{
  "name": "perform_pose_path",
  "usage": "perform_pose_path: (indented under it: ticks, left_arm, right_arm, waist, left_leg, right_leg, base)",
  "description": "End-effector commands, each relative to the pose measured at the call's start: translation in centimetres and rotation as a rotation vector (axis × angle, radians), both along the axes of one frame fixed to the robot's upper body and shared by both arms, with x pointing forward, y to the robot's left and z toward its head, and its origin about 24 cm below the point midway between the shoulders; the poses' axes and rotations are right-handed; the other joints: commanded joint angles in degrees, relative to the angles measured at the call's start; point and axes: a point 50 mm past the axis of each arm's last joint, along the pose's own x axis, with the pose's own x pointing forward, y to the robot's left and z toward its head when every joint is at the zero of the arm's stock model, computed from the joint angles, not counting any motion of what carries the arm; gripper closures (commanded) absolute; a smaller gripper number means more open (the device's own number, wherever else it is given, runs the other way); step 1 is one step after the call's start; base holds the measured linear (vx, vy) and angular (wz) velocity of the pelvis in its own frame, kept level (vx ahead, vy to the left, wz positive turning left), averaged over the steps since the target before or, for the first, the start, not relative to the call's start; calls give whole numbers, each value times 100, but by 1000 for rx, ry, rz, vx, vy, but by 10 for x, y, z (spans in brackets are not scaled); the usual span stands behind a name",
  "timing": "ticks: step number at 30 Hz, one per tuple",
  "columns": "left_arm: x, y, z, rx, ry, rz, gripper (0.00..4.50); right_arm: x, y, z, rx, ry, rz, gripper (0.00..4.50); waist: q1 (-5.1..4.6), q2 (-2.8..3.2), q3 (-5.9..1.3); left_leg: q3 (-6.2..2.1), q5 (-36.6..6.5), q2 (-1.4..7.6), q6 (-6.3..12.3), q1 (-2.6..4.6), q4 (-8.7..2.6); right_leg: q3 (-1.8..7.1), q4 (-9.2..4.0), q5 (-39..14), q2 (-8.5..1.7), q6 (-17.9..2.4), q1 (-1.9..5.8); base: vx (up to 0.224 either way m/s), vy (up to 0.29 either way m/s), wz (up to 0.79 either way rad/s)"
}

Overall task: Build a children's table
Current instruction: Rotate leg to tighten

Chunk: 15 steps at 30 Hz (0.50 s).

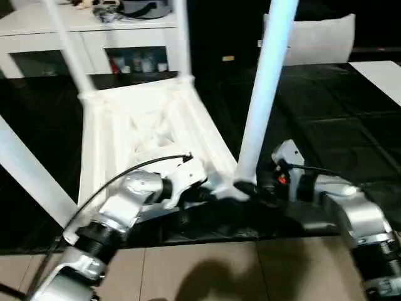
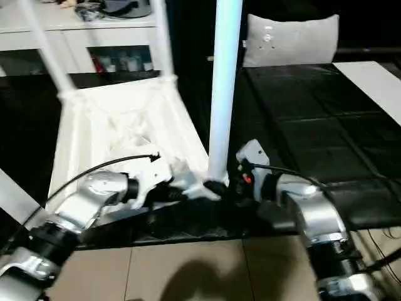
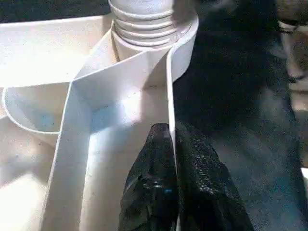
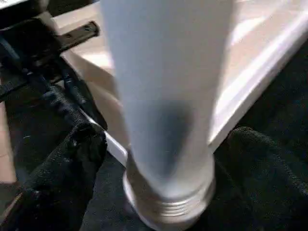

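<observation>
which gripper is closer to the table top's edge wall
Left. The left gripper is pinched shut on the table top's edge wall. The right gripper stands open around the base of the leg at the corner socket beside it.

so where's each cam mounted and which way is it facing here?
Left eye: head, looking forward and down at the upturned tabletop and near leg; both silver forearms show.
Right eye: same, slightly offset; same scene.
Left wrist: along left pincer, shut on the top's rim, facing the corner socket.
Right wrist: along right pincer, fingers either side of the leg's base.
Shared: both wrist views show that threaded leg base.
</observation>
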Motion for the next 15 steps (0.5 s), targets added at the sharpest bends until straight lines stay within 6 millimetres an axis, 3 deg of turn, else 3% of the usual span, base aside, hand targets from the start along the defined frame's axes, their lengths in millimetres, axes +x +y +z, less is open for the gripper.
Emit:
perform_pose_path:
  ticks: [1, 3, 15]
  left_arm:
    - [-9, -4, -1, 30, 34, -125, 450]
    - [-11, -2, -1, 41, 45, -155, 450]
    - [-14, 10, -1, 111, 74, -250, 450]
  right_arm:
    - [-1, 4, 4, 13, 14, 92, 9]
    - [-3, 5, 5, 28, 28, 135, 9]
    - [-7, 12, 4, 73, 110, 292, 119]
  waist:
    - [26, -82, -360]
    - [46, -75, -370]
    - [173, -102, -371]
  left_leg:
    - [6, -1103, 181, 408, -26, -401]
    - [6, -1036, 193, 425, -28, -395]
    - [16, -955, 206, 365, -18, -393]
  right_leg:
    - [258, -372, -1954, -327, -1029, 340]
    - [264, -351, -1842, -328, -1073, 335]
    - [276, -329, -1854, -337, -1087, 318]
  base:
    - [0, 0, 0]
    - [0, 0, 0]
    - [0, 0, 0]
